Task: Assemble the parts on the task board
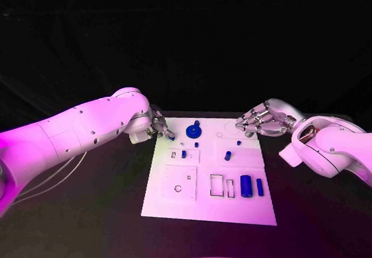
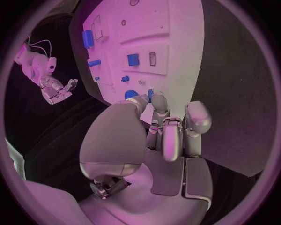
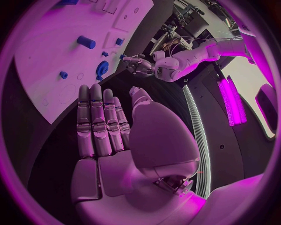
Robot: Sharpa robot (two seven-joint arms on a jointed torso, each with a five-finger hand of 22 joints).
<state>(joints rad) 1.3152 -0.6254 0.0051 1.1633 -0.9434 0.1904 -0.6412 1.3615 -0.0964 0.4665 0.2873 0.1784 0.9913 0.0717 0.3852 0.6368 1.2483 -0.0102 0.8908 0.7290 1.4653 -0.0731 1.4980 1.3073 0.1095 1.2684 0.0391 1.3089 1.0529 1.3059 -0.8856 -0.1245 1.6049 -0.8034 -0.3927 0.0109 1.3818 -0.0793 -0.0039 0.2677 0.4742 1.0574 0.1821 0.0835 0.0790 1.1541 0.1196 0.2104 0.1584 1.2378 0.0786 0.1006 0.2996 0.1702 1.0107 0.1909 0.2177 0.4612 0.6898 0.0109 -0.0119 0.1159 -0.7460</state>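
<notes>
The white task board (image 1: 208, 211) lies in the middle of the black table. A round blue part (image 1: 193, 130) sits near its far edge, small blue parts (image 1: 228, 156) stand mid-board, and two blue cylinders (image 1: 246, 186) lie toward the near right. My left hand (image 1: 159, 127) is over the board's far left corner with its fingers (image 2: 159, 104) curled, pinching a small blue part (image 2: 150, 95) between thumb and fingertip. My right hand (image 1: 264, 120) hovers at the far right corner. Its fingers (image 3: 99, 117) are straight, its thumb is apart, and it holds nothing.
Empty rectangular slots (image 1: 216, 185) and a square recess (image 1: 179, 181) mark the board's near half. Black table surface surrounds the board on all sides. A thin cable (image 1: 51, 175) trails under my left arm at the table's left.
</notes>
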